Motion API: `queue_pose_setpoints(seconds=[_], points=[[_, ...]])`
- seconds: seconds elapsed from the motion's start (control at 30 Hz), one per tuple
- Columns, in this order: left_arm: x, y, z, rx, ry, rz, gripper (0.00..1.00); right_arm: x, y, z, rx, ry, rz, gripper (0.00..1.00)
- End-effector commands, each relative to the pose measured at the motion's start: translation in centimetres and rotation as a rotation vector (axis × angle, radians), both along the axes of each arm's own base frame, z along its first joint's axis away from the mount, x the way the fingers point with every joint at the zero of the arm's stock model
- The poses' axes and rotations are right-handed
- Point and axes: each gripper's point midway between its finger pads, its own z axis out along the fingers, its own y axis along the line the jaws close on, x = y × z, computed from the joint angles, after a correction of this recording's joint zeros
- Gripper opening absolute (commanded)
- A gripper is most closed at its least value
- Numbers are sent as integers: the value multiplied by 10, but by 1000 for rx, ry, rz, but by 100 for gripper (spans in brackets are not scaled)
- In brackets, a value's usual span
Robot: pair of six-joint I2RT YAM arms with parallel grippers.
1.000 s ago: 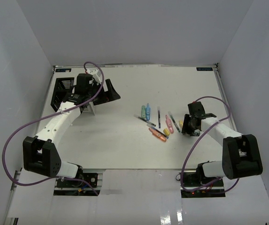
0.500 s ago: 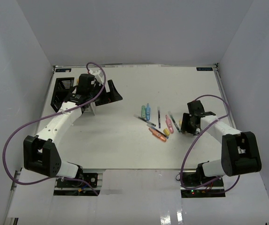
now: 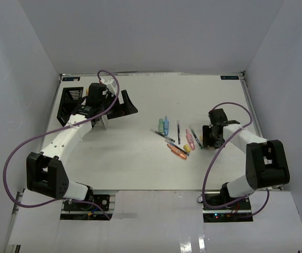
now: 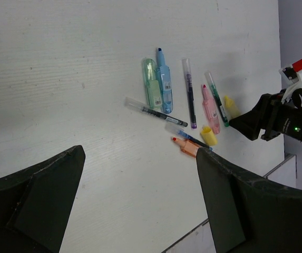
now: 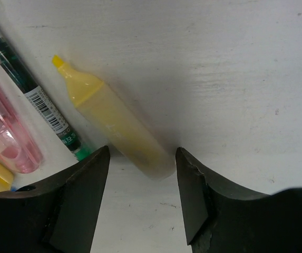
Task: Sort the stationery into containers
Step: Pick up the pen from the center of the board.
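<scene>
The stationery lies in a loose cluster mid-table: green marker [image 3: 161, 125], blue marker [image 3: 166, 124], dark pen [image 3: 178, 132], pink marker [image 3: 190, 138], orange marker [image 3: 178, 152]. My right gripper [image 3: 206, 141] is low at the cluster's right edge. In the right wrist view it [image 5: 143, 153] is open, and the blunt end of a yellow marker [image 5: 114, 124] lies between its fingertips with a gap on each side. My left gripper [image 3: 122, 108] hangs wide open and empty at the back left, next to the black container [image 3: 69, 105]. The white container is mostly hidden under the left arm.
A green-capped pen [image 5: 35, 100] and the pink marker [image 5: 6, 142] lie close beside the yellow one. A clear pen [image 4: 151, 112] and a loose yellow cap [image 4: 208, 136] sit among the cluster. White walls enclose the table on three sides.
The right gripper has shifted slightly toward the back and left, closer over the yellow marker. The left arm has barely moved.
</scene>
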Motion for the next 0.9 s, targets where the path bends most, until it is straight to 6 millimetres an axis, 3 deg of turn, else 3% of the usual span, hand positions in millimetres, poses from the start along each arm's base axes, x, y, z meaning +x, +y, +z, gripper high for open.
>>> queue_pose_setpoints(seconds=[0.0,0.2,0.3,0.37,0.5,0.57,0.87], points=[[-2,-6,10,-9,-32,-35,98,6,9,5,35,3,60,59],[-3,-6,10,-9,-31,-41,98,-3,10,-1,37,34,54,53],[-3,-7,9,-12,-27,-43,98,-4,11,0,38,28,42,38],[-4,-8,9,-16,-24,-47,98,-5,10,-1,33,31,26,38],[-6,-14,10,-28,-16,-65,98,-4,8,-1,17,30,13,18],[-9,-20,10,-40,-5,-76,98,0,8,5,17,12,13,8],[-35,-74,-9,-30,77,-141,98,16,17,61,79,-181,38,8]])
